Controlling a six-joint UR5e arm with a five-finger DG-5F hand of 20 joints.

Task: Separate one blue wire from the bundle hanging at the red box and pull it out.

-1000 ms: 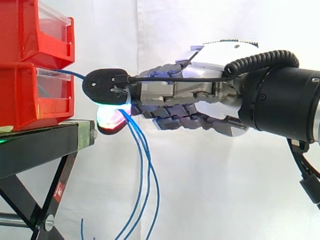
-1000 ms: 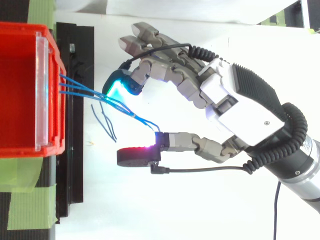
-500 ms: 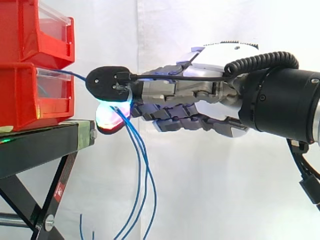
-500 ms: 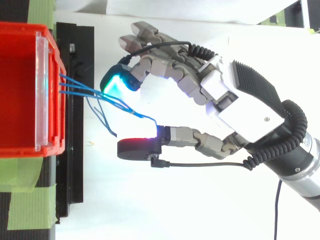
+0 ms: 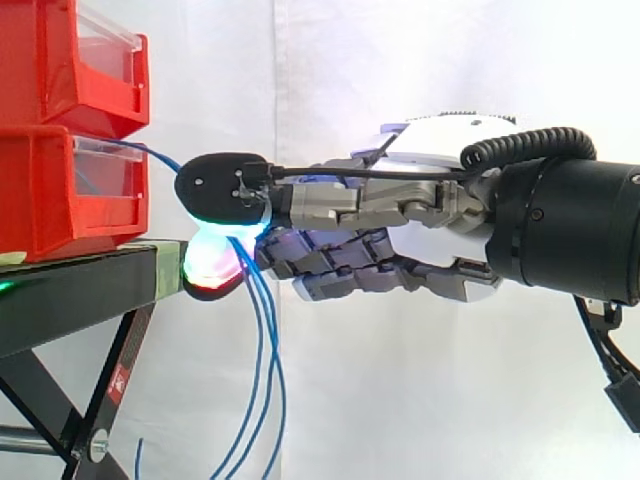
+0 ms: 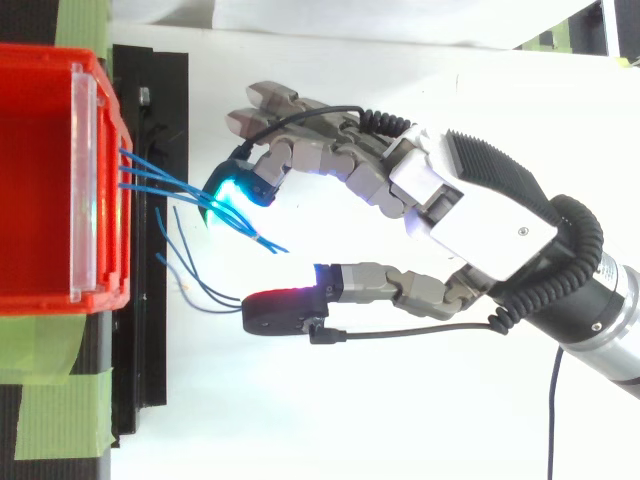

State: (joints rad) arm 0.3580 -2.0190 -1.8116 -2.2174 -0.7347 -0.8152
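Hand (image 6: 480,210) is open, nothing pinched: the cyan fingertip (image 6: 232,185) rests against the blue wires (image 6: 150,178) just off the red box (image 6: 40,180), and the thumb (image 6: 280,305) sits well apart from it. The wires fan out of the box front and hang down past the black stand (image 5: 80,290). Risks as I judge them: closing now could catch several strands at once since they cross at the fingertip, the chosen wire could slip off the pad, or a tangled pull could drag the whole bundle or shift the box.
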